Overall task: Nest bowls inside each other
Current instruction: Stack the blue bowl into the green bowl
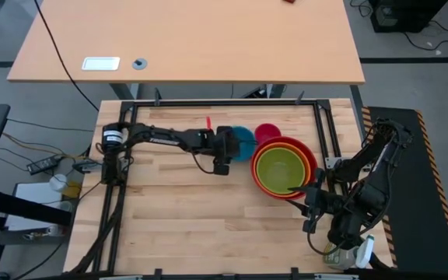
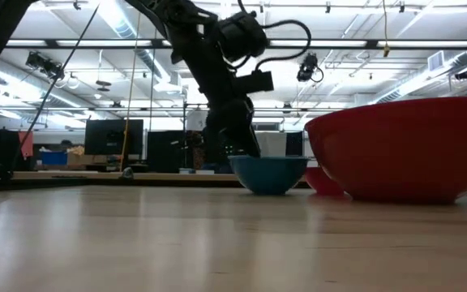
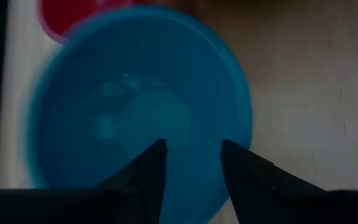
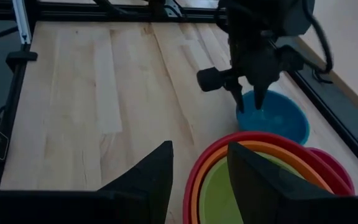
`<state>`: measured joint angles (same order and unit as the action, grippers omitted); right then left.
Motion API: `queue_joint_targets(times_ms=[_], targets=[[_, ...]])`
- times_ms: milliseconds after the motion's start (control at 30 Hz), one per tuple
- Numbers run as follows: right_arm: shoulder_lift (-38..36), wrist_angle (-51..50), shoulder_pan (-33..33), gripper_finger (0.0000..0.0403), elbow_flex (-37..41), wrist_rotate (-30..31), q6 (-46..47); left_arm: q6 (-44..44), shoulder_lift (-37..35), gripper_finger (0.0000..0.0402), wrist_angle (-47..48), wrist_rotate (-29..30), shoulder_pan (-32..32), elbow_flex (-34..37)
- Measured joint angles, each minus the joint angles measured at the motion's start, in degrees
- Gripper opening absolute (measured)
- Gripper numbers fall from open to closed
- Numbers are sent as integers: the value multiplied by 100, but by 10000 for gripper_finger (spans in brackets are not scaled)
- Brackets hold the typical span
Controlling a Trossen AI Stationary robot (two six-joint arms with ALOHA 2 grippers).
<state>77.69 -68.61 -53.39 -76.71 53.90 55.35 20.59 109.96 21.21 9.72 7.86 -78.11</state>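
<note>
The left gripper [image 1: 238,145] reaches in from the left side of the table [image 1: 177,225] and hangs over the near-left rim of the blue bowl [image 1: 243,140]. In the left wrist view its two dark fingers [image 3: 146,171] point down into the blue bowl [image 3: 142,99] with a gap between them, one just over the rim and one over the inside; the right wrist view shows the same fingers [image 4: 237,99] straddling the bowl's edge, spread and not clamped on it. In the low view the blue bowl [image 2: 268,173] sits flat on the table under that arm.

Just right of the blue bowl, toward the far side, lies the small pink bowl [image 1: 267,132], upright and alone. Nearer and to the right sits a nested stack: the green bowl [image 1: 278,171] inside the orange bowl [image 1: 306,158], inside the red bowl [image 1: 311,152]. The stack lies just beside both single bowls. In the low view the red bowl [image 2: 404,150] fills the right side.

The right gripper [image 1: 309,204] waits at the near-right edge of the stack, its fingers [image 4: 151,177] released, apart and holding nothing, well above the red rim.
</note>
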Motion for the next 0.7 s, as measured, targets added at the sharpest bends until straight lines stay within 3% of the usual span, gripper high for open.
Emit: queue_joint_targets(times_ms=[467,700], targets=[[0,37,17,159,0,32,-126,399,-409,156,643,10,-102,-2],[0,65,168,159,0,41,-305,460,-274,156,1033,213,-243,8]])
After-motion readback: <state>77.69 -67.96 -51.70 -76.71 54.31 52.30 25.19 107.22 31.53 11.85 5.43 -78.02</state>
